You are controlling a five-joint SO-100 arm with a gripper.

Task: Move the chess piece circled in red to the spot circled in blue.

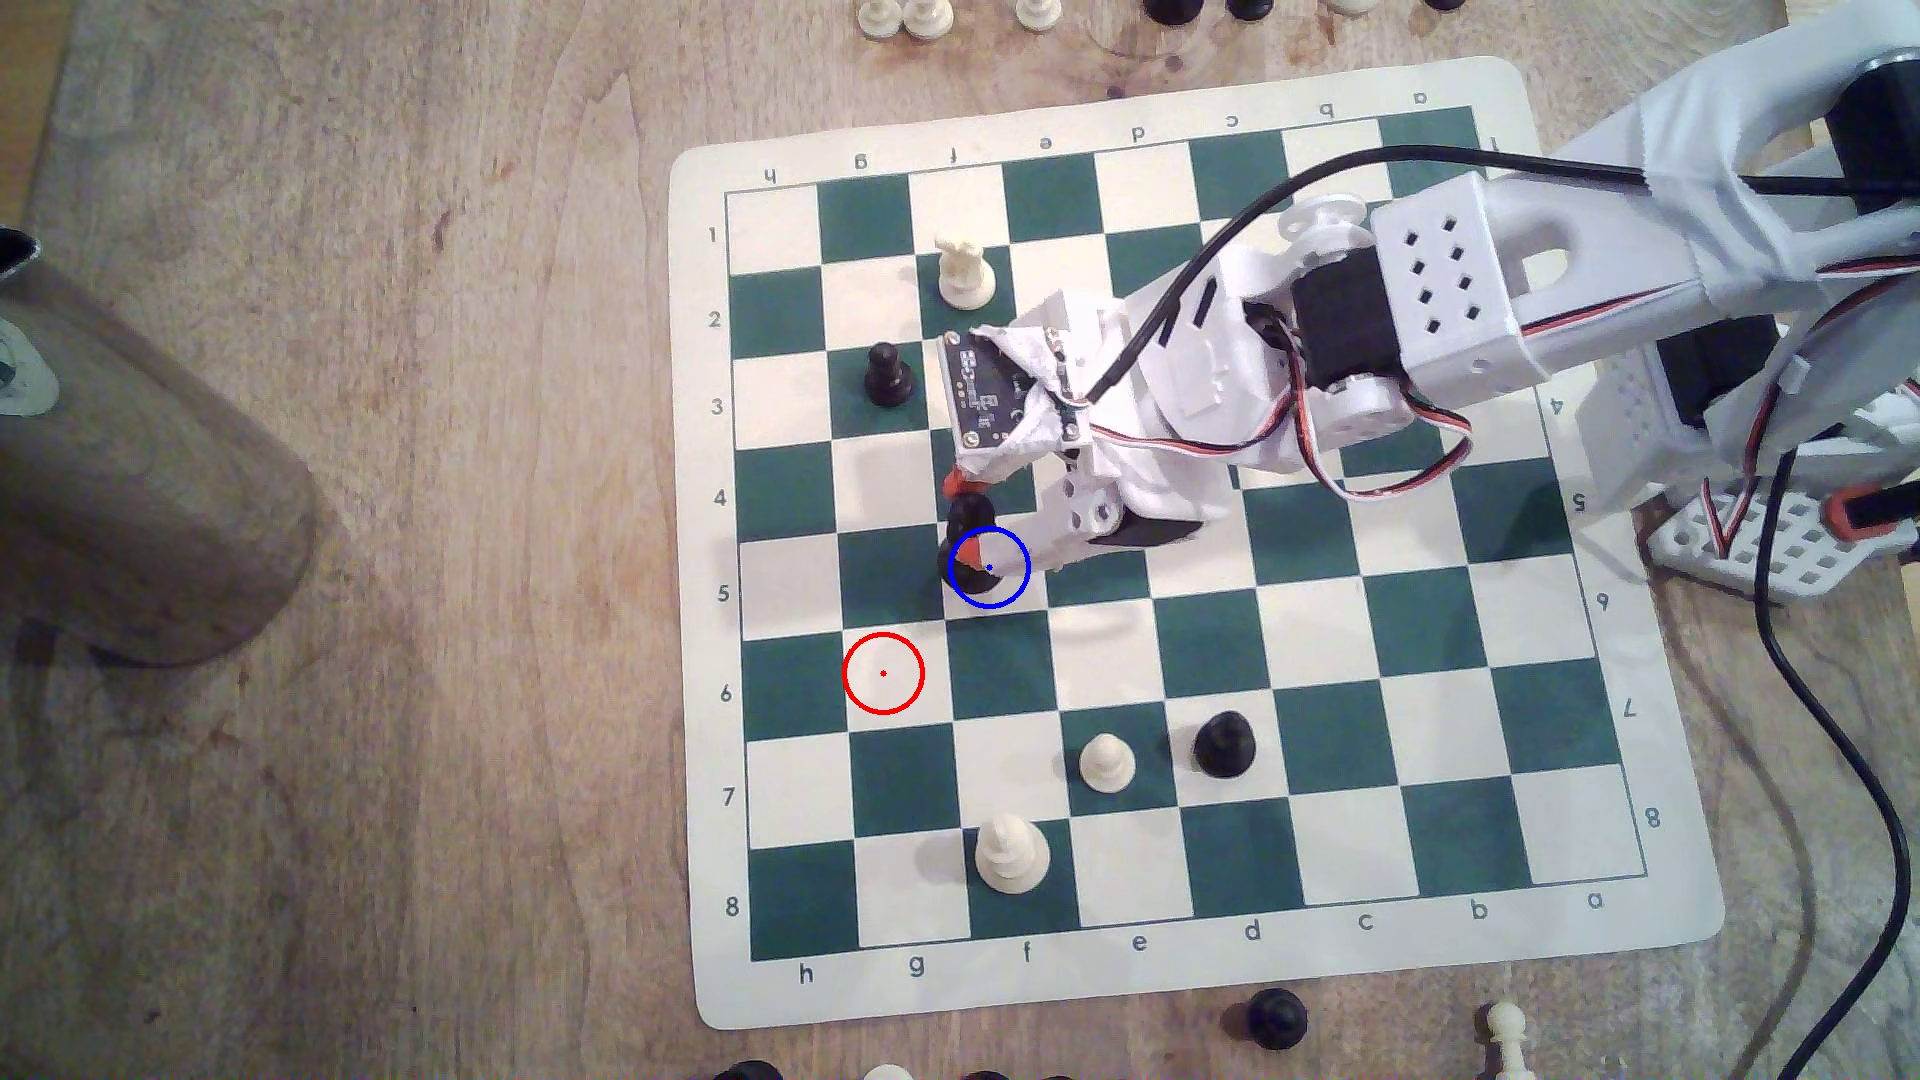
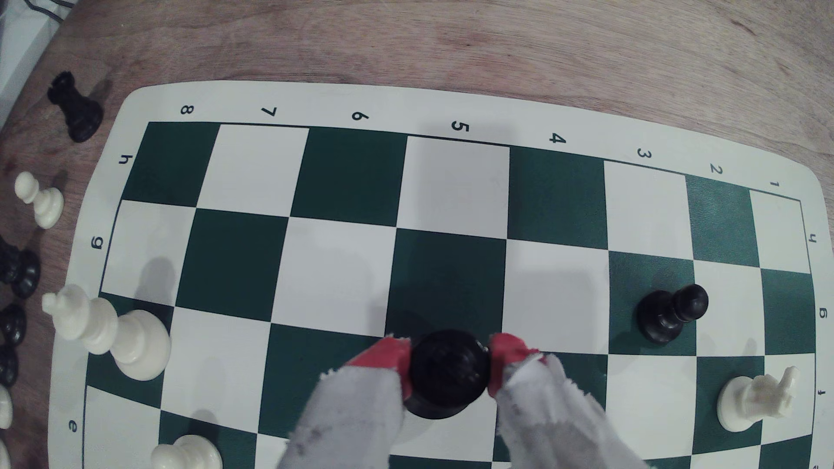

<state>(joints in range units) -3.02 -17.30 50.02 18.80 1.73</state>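
On the chessboard [image 1: 1351, 665], going left to right in the exterior view, the red-ringed square [image 1: 883, 673] lies bare; at its one o'clock, the chess piece [image 1: 969, 519] stands on the spot [image 1: 1008, 592], clamped by the gripper [image 1: 966, 524], whose red fingertips [image 2: 383, 356] press both its sides.

We find the exterior view set high above the table [image 1: 416, 519], looking almost straight down on the whole chessboard [image 1: 1600, 883] from well off. The wrist view sits close behind the fingers [image 2: 383, 356], tilted down and forward across the chessboard [image 2: 451, 189] toward its h edge. Both views share files f to h.
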